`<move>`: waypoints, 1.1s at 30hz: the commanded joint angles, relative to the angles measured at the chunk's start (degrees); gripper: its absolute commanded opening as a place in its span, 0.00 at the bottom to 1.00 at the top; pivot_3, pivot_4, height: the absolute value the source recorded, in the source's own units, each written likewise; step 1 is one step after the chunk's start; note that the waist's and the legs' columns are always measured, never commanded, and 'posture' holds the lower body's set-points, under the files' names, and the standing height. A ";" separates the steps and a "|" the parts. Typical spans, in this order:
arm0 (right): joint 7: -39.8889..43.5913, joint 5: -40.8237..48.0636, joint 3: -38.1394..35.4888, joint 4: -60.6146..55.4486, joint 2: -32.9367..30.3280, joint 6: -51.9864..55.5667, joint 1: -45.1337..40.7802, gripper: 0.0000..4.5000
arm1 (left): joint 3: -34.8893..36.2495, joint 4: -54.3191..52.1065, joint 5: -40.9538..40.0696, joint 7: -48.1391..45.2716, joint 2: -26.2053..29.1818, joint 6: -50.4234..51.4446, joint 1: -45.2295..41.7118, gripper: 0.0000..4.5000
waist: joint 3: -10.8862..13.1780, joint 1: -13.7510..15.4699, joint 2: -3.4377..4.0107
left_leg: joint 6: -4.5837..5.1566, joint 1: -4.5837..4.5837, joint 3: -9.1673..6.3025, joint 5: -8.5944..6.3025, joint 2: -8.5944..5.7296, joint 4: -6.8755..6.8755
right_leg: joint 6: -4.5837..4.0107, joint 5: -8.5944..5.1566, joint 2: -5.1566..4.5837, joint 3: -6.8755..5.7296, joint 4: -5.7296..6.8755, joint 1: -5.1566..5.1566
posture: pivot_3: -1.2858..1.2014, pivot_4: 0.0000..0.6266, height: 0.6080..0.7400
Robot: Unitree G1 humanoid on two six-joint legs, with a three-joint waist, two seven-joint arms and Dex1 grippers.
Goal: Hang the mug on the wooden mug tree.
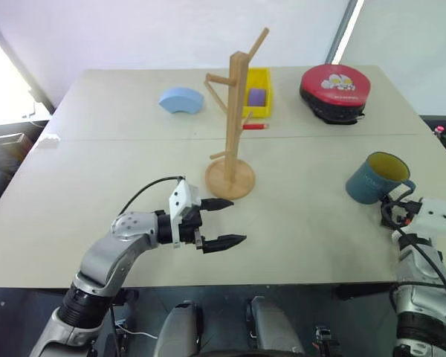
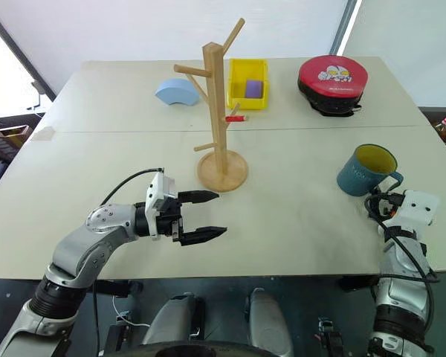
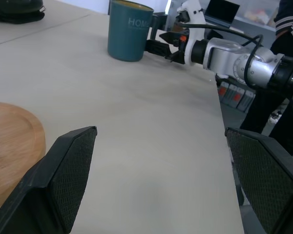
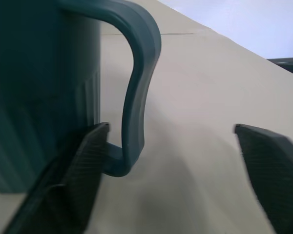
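- The mug (image 2: 366,169) was seen upright on the table (image 2: 297,223), well to the right of the wooden mug tree (image 2: 219,111), handle turned toward the robot's right arm.
- The right gripper (image 3: 162,43) was at the handle, jaws spread, one finger between handle and mug wall, the other outside; nothing was pinched yet.
- The left gripper (image 2: 201,216) was held spread and empty, just in front of the tree's base.
- The grasping step was judged in hand; a squeeze on the handle was called for next, then a lift toward a peg.
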 commanded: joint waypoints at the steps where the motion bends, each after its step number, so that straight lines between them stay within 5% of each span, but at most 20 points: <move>1: 1.67 1.07 0.01 0.81 -0.99 -1.74 -1.18 0.47 | 0.98 -2.04 0.15 0.21 0.49 -1.31 0.07 1.00 | 0.00 0.02 0.00 | 0.00 0.00 0.00 0.00 0.01 0.00 | 0.00 0.00 0.02 0.00 0.00 0.00 | 0.52 0.24 0.96; 5: 4.42 2.76 0.93 -0.63 -0.04 -1.72 -1.56 0.01 | 1.17 -2.05 0.25 0.77 0.53 -1.64 0.28 1.00 | 0.00 0.01 0.00 | 0.00 0.00 0.00 0.00 0.01 0.00 | 0.01 0.01 0.02 0.01 0.00 0.00 | 0.52 0.24 0.96; 9: 6.16 1.39 3.74 -4.64 -0.78 -0.78 -0.23 0.01 | 1.52 -2.16 0.40 1.24 0.78 -1.82 0.81 1.00 | 0.01 0.01 0.01 | 0.00 0.01 -0.02 0.00 0.03 0.00 | 0.02 0.01 0.05 0.02 0.01 0.01 | 0.52 0.24 0.96; 14: 14.27 -10.13 17.80 -19.84 -8.35 -0.73 4.64 0.01 | 3.68 -1.42 0.29 1.30 2.50 -2.41 1.96 1.00 | 0.07 -0.30 0.08 | 0.00 0.00 0.00 0.00 0.11 0.00 | 0.01 0.01 0.15 0.08 0.01 -0.04 | 0.52 0.24 0.96; 18: 21.87 -19.69 28.50 -34.46 -15.73 -1.28 0.44 0.01 | 6.93 0.71 0.76 0.58 4.95 -4.20 2.76 1.00 | 0.10 -0.30 0.12 | 0.00 0.04 -0.02 0.00 0.20 0.00 | 0.00 0.00 0.33 0.07 0.04 -0.08 | 0.52 0.24 0.96; 33: 28.30 -17.53 29.43 -39.83 -17.04 13.55 -17.11 0.01 | 14.90 -2.06 -7.02 1.31 6.07 -0.40 1.44 1.00 | 0.16 0.23 -0.04 | -0.01 -0.13 -0.10 -0.01 0.02 -0.01 | 0.03 0.02 -0.17 -0.12 -0.06 -0.09 | 0.52 0.24 0.96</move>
